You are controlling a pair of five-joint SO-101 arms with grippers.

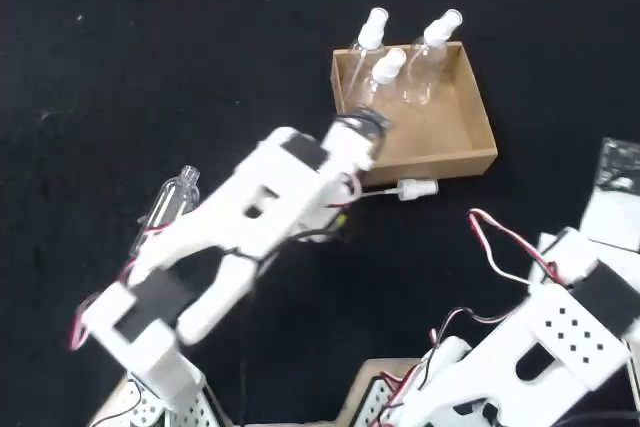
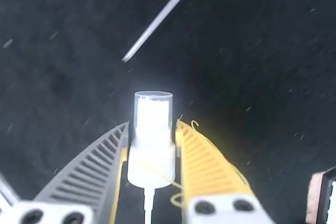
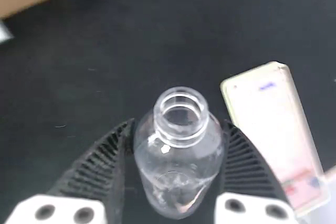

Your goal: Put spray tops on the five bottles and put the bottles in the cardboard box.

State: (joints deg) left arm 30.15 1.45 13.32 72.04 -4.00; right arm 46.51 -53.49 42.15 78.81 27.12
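Left gripper: fingers, one grey and one yellow, clamped on the held spray top, nozzle end pointing away from the wrist. The cap's lower end and the start of its thin tube are in view between the finger bases; the rest of the tube is cut off at the frame edge. Ahead of the fingertips, on the black table, lies a thin pale dip tube. In the high view it belongs to the loose spray top, which lies just off the left arm beside the near wall of the cardboard box. From above, this arm's tip blends into the box corner, so the fingers cannot be made out there. Three capped bottles stand in the box beyond the left gripper, crowded toward its far side; whether they touch one another cannot be told. A lying bottle, clear and with no top, rests on the table close to the left arm's side, partly hidden by it. Right gripper: both dark fingers closed against the open bottle, which sits between them with its bare neck pointing away from the wrist. The bottle's base is just inside the frame edge. Beside one finger lies a white slab with small coloured print, too blurred to identify. The right arm sits folded low, well apart from the box, its tip cut off by the frame edge.
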